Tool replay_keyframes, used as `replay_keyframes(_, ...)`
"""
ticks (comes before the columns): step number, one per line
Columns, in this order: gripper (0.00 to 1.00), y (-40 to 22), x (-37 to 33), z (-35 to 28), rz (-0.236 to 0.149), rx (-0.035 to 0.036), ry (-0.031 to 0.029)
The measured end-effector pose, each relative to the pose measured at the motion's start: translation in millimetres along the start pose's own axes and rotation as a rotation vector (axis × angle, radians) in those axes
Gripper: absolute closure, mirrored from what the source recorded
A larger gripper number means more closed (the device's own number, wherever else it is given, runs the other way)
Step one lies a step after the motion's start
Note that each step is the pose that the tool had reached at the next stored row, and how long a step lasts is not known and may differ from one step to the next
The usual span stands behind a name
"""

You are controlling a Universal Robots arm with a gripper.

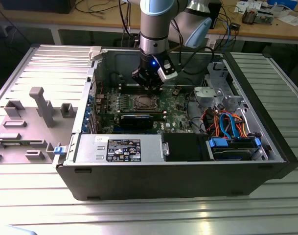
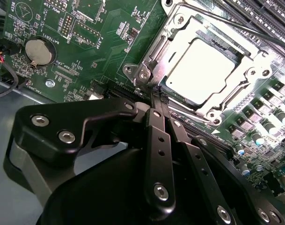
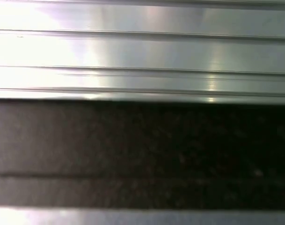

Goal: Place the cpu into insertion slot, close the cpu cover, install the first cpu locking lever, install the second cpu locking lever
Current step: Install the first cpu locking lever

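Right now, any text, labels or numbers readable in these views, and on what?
Black-and-white label on the grey metal power supply box: print too small to read.
White lettering on the green circuit board, around the round silver coin cell: tiny, tilted, not reliably readable.
Silver-topped square cpu: washed out by glare, no marking seen.

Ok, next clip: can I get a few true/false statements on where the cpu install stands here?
1. The cpu sits in the insertion slot. True.
2. The cpu cover stands raised. False: it lies flat, framing the cpu.
3. The gripper is at a corner of the slot. True.
4. The gripper holds the cpu. False: the cpu lies in the slot, apart from it.
5. The computer case is closed. False: it is open, motherboard showing.
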State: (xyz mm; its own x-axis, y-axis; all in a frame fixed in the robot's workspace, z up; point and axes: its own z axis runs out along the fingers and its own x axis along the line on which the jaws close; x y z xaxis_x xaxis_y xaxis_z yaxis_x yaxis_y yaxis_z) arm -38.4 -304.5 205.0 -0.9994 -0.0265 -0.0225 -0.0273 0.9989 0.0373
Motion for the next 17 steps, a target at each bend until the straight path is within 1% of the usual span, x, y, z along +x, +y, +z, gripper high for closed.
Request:
replay_keyframes(14,0.89,-1.1,-0.2,1.7,0.000,0.0018,0.0000)
replay_keyframes(17,0.89,-1.1,-0.3,1.8,0.000,0.0013,0.0000)
